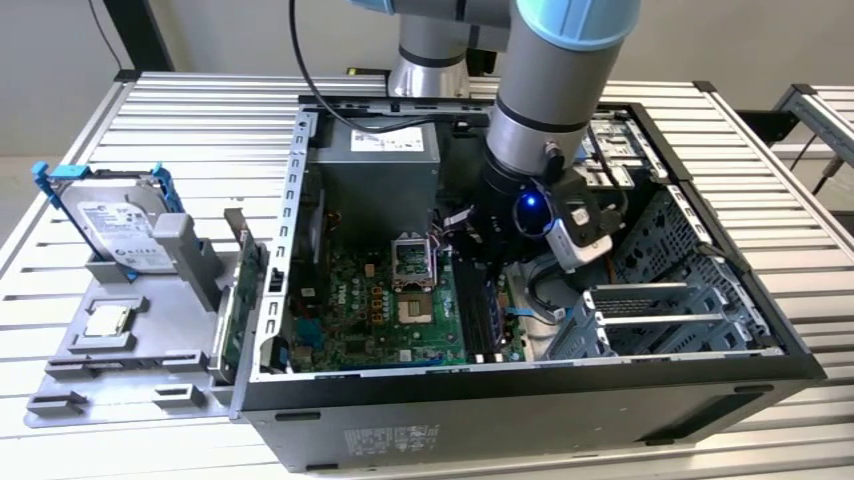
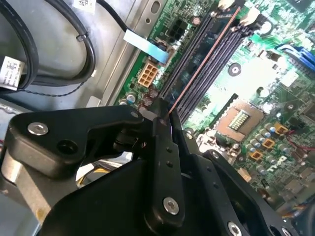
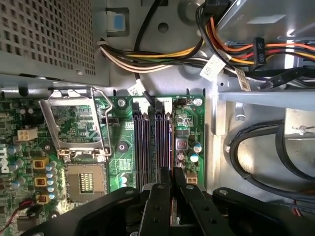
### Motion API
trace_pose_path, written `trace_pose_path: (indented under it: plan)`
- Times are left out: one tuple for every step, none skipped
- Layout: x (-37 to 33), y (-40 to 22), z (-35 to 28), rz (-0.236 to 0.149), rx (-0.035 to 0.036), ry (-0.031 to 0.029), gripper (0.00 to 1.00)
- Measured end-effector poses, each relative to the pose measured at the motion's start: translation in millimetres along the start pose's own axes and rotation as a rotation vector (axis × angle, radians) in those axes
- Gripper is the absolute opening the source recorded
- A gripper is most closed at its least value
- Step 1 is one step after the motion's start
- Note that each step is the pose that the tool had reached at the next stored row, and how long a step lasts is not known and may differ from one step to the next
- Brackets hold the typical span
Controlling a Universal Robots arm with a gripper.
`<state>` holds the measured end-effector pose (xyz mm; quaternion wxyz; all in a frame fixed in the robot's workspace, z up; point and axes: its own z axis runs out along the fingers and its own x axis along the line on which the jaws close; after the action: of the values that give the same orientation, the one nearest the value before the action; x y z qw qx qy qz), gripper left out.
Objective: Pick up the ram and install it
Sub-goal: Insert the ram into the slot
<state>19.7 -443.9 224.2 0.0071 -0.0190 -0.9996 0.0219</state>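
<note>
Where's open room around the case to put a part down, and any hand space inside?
Bare table slats lie behind the grey fixture and past the case on the exterior view's right. Inside is crowded: the gripper, shut on the ram, hangs over the memory slots, cables alongside.

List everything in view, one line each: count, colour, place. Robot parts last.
computer case: one, black, open on the table.
table: one, silver, slatted, under everything.
motherboard: one, green, inside the computer case.
memory slots: four, black, on the motherboard.
power supply: one, grey, inside the computer case.
fixture: one, grey, on the exterior view's left of the computer case.
hard drive: one, silver, in a blue caddy, upright on the fixture.
ram: one, edge looks reddish-brown, over the memory slots.
arm: one, grey with blue caps, reaching into the computer case.
gripper: one, black, shut on the ram.
</note>
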Motion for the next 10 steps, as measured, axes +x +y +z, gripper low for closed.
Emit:
trace_pose_path:
  plan:
    - [0.0, 0.1, -0.7, 0.0, 0.0006, -0.0002, 0.0]
    - [0.0, 0.2, -0.8, 0.0, 0.0014, -0.0002, 0.0]
    - [0.0, 0.2, -0.8, 0.0, 0.0014, -0.0002, 0.0]
    - [0.0, 0.1, -0.8, 0.0, 0.0016, -0.0002, 0.0]
    - [0.0, 0.1, -0.8, 0.0, 0.0017, -0.0002, 0.0]
    - [0.0, 0.1, -0.9, 0.0, 0.002, -0.0002, 0.0]
    - [0.0, 0.1, -0.9, 0.0, 0.0021, -0.0001, 0.0]
    - [0.0, 0.1, -0.9, 0.0, 0.0022, -0.0002, 0.0]
    - [0.0, 0.1, -0.9, 0.0, 0.0022, -0.0002, 0.0]
    - [0.0, 0.1, -0.9, 0.0, 0.0023, -0.0002, 0.0]
